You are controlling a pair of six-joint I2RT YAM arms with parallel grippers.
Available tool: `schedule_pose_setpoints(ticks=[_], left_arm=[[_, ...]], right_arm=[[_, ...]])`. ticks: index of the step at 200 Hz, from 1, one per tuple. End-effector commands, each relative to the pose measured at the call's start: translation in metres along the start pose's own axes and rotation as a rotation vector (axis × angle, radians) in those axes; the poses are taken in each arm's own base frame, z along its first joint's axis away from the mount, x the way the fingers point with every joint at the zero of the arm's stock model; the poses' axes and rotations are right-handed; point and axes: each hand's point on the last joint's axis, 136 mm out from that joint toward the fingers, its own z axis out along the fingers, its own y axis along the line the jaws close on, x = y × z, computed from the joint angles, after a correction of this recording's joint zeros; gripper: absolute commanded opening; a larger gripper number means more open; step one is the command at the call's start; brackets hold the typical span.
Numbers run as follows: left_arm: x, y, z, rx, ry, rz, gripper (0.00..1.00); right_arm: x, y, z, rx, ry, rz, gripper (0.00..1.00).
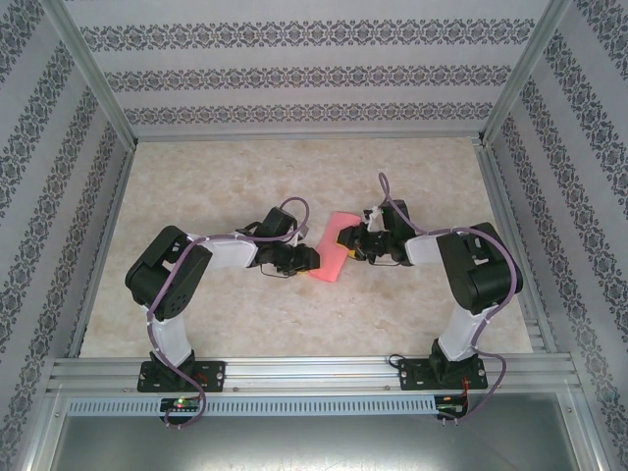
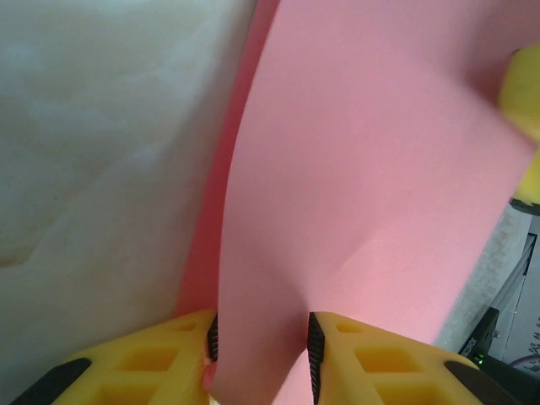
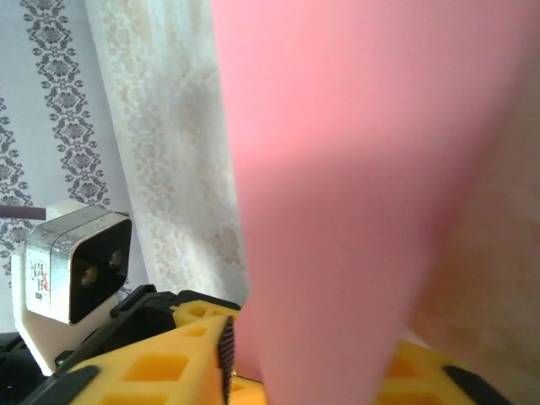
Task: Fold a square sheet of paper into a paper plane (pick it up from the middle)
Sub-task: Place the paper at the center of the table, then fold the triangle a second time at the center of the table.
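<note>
The salmon-pink square sheet of paper (image 1: pixel 331 251) sits bent between my two grippers at mid-table. My left gripper (image 1: pixel 302 259) reaches in from the left. In its wrist view a bowed fold of the sheet (image 2: pixel 354 194) fills the narrow gap between the two pads, touching both, but my left gripper (image 2: pixel 260 354) is not yet shut on it. My right gripper (image 1: pixel 353 241) meets the paper from the right. In the right wrist view the sheet (image 3: pixel 354 169) rises close to the lens between partly open fingers. One pad shows, while the other finger is mostly hidden behind the paper.
The marble-pattern tabletop (image 1: pixel 294 172) is walled by patterned panels and an aluminium frame (image 1: pixel 304 371) along the near edge. The right gripper's yellow finger (image 2: pixel 523 84) pokes in at the sheet's far edge in the left wrist view.
</note>
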Motion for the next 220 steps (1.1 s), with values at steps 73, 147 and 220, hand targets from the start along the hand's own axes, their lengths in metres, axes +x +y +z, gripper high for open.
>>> schedule_pose_setpoints(ticks=[73, 147, 220], left_arm=[[-0.001, -0.017, -0.01, 0.024, -0.029, 0.053, 0.39], [0.001, -0.016, -0.019, -0.009, -0.03, 0.069, 0.4], [0.001, -0.021, -0.019, 0.004, -0.011, 0.067, 0.3]], right_arm=[[0.003, 0.011, -0.008, 0.016, 0.061, -0.046, 0.11], [0.003, -0.002, -0.012, 0.079, 0.065, -0.08, 0.1], [0.0, 0.0, -0.008, 0.069, 0.067, -0.082, 0.1]])
